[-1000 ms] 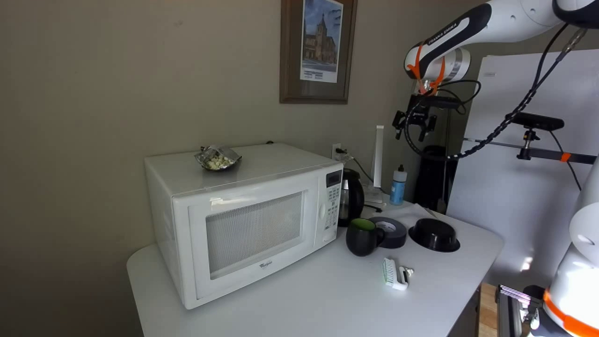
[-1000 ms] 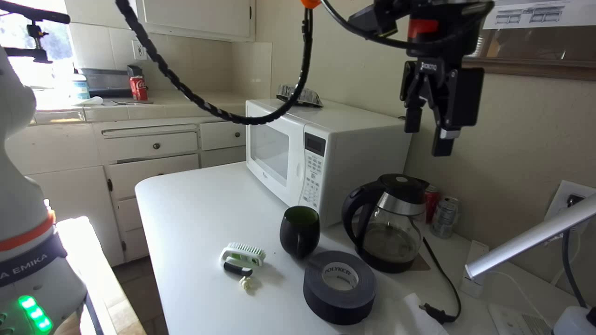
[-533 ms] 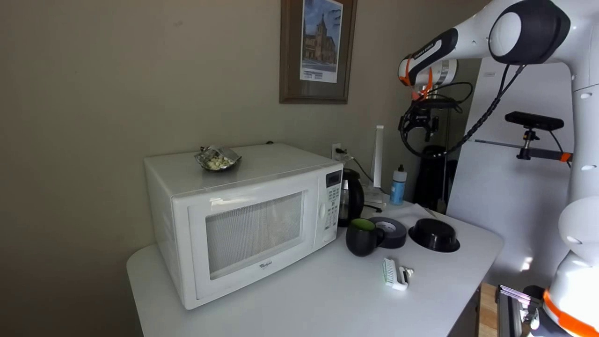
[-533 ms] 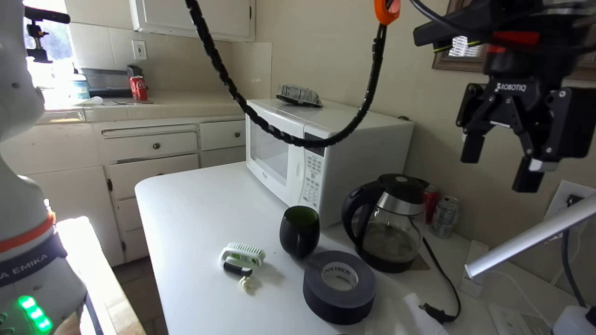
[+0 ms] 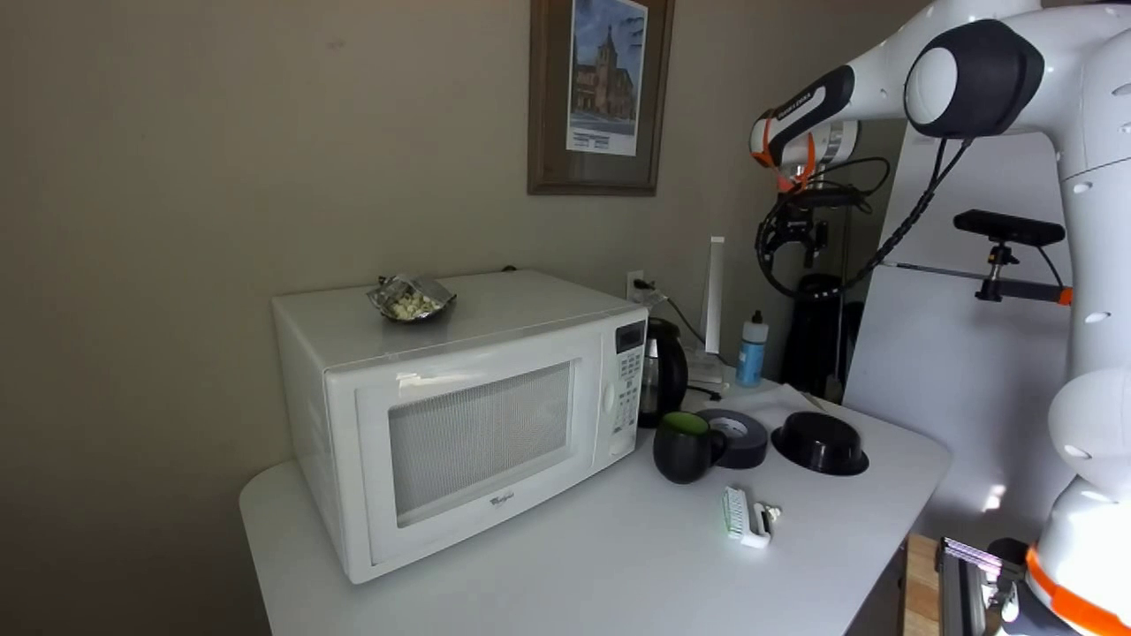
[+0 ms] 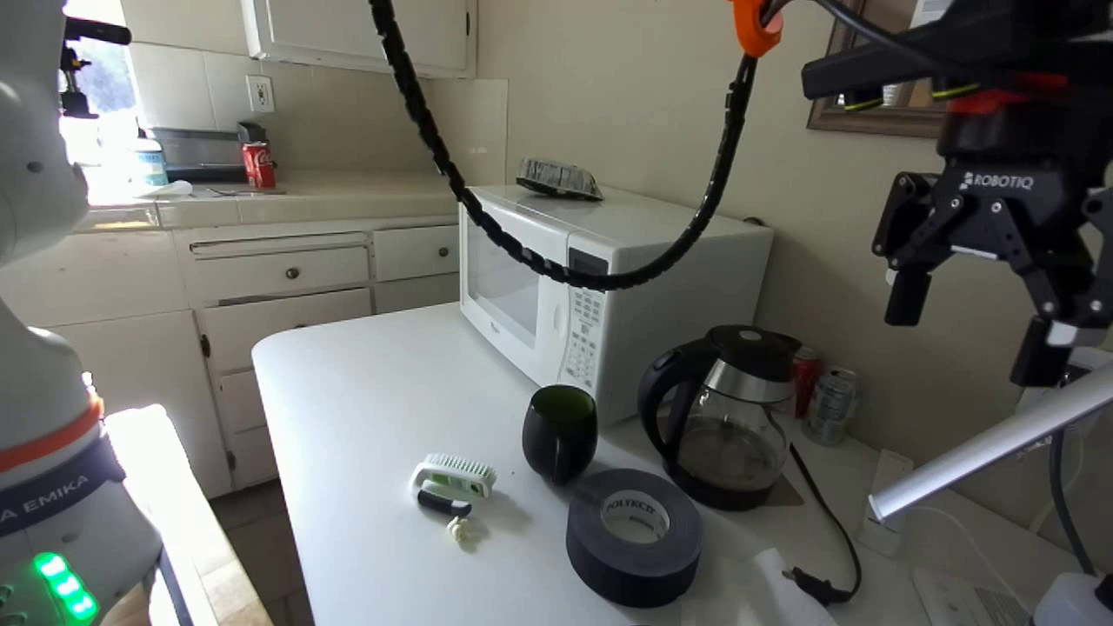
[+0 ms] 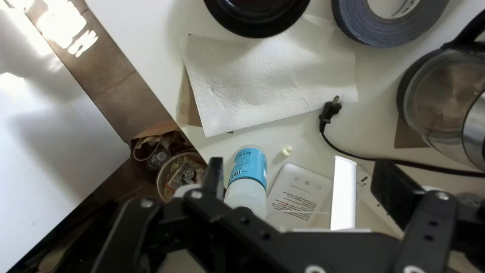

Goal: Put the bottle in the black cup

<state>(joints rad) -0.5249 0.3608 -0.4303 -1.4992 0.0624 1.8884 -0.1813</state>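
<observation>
The bottle [image 5: 751,355], with a blue label and a pale upper part, stands upright at the table's back corner. In the wrist view the bottle [image 7: 248,170] lies just inside the left finger's line, partly hidden by the gripper's linkage. The black cup [image 5: 684,452] has a green inside and stands upright beside the microwave; it also shows in an exterior view [image 6: 561,439] and is out of the wrist view. My gripper [image 6: 974,326] is open and empty, high above the table. It also shows in an exterior view [image 5: 789,252] and the wrist view [image 7: 303,178].
A white tube [image 7: 344,193] rises near the bottle, between the fingers in the wrist view. A kettle [image 6: 730,426], tape roll [image 6: 635,535], upturned black bowl [image 5: 822,443], brush [image 5: 747,517] and microwave [image 5: 477,424] share the table. The table edge [image 7: 151,91] runs near the bottle.
In an exterior view the gripper has moved right and lower, growing larger. The arm has swung toward the bottle's corner and slowed over the last half second. The objects have not moved.
</observation>
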